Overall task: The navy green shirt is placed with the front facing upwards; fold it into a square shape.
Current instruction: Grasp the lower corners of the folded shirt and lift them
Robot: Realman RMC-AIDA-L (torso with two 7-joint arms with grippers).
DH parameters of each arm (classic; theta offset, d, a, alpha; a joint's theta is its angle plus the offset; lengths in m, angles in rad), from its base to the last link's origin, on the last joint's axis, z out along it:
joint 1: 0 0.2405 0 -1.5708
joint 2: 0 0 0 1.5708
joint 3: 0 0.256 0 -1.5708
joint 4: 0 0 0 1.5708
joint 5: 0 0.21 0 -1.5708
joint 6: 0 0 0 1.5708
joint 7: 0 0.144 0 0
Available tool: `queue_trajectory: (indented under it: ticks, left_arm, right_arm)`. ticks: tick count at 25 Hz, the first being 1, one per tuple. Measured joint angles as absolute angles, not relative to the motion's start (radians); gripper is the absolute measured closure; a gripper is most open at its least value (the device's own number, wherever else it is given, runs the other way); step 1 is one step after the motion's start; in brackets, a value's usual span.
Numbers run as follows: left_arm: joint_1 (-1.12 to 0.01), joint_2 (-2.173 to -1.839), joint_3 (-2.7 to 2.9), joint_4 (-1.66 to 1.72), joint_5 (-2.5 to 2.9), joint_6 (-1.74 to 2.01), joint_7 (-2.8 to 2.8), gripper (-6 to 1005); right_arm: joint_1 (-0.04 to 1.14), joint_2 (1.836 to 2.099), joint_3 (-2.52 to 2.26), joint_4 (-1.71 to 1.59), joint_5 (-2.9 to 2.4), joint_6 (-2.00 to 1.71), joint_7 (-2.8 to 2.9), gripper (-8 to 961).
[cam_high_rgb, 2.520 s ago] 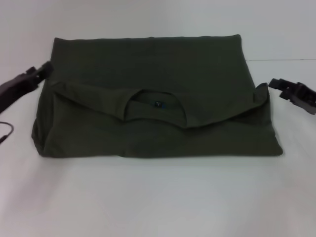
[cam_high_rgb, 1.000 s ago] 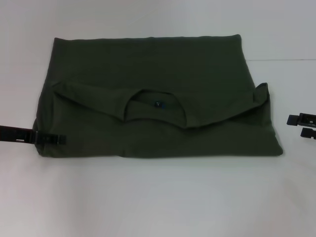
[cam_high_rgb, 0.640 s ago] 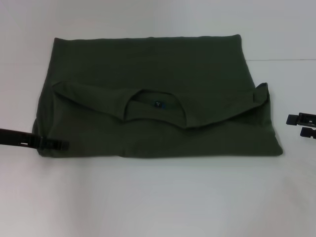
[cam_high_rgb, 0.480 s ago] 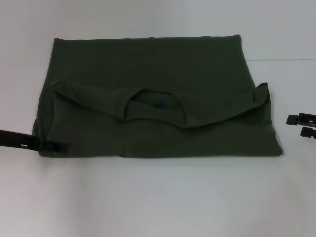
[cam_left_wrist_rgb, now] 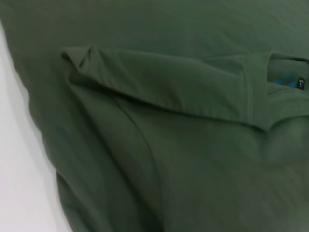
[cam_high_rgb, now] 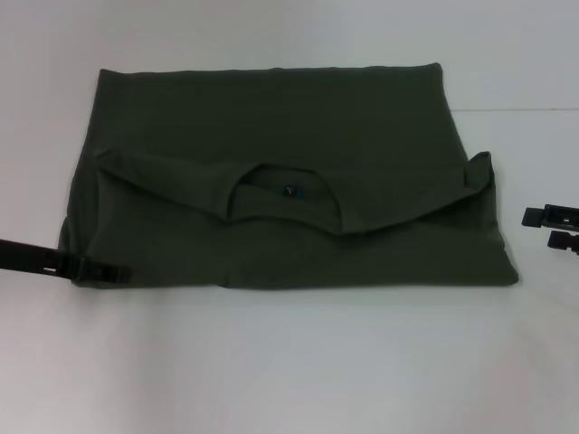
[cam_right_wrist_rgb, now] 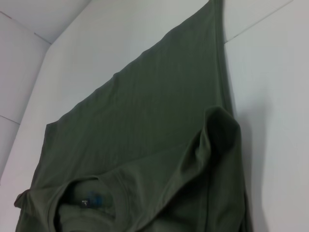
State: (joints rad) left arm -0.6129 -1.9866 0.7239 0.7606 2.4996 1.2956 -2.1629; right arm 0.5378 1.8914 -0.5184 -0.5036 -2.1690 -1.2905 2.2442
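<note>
The navy green shirt (cam_high_rgb: 271,117) lies on the white table as a wide rectangle. Its shoulder part is folded over toward me, and the round collar (cam_high_rgb: 237,192) with its small neck label (cam_high_rgb: 288,190) faces up at the middle. No chest lettering shows. My left gripper (cam_high_rgb: 101,269) lies low and flat at the shirt's near left corner, its tip over the cloth edge. My right gripper (cam_high_rgb: 555,227) rests open on the table, a short gap right of the shirt's right edge. The left wrist view is filled by the shirt (cam_left_wrist_rgb: 193,159). The right wrist view shows the shirt's (cam_right_wrist_rgb: 145,121) bunched right fold.
The bare white table (cam_high_rgb: 289,362) surrounds the shirt, with a wide strip in front and narrower strips at the sides. A seam line in the table top (cam_high_rgb: 516,110) runs behind the right gripper.
Both grippers left the shirt's side edges. The left one dropped to the near left corner and edged right onto the cloth. The right one drew back to the right.
</note>
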Motion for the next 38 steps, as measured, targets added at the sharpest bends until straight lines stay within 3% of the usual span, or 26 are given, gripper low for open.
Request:
queue_trajectory:
  ticks: [11, 22, 32, 38]
  left_arm:
    - [-0.615, -1.986, 0.740, 0.761, 2.513, 1.295, -2.165, 222]
    - [-0.617, -1.986, 0.779, 0.761, 2.517, 1.271, -2.159, 654]
    - [-0.618, -1.992, 0.786, 0.761, 2.538, 1.234, -2.158, 893]
    - [-0.618, -1.989, 0.783, 0.761, 2.539, 1.238, -2.158, 956]
  right_arm:
    - [0.540, 1.897, -0.519, -0.506, -2.169, -1.288, 2.244, 114]
    - [0.540, 1.901, -0.519, -0.508, -2.169, -1.288, 2.245, 113]
    - [0.540, 1.901, -0.518, -0.508, -2.169, -1.296, 2.251, 113]
    - [0.540, 1.886, -0.524, -0.511, -2.169, -1.320, 2.298, 114]
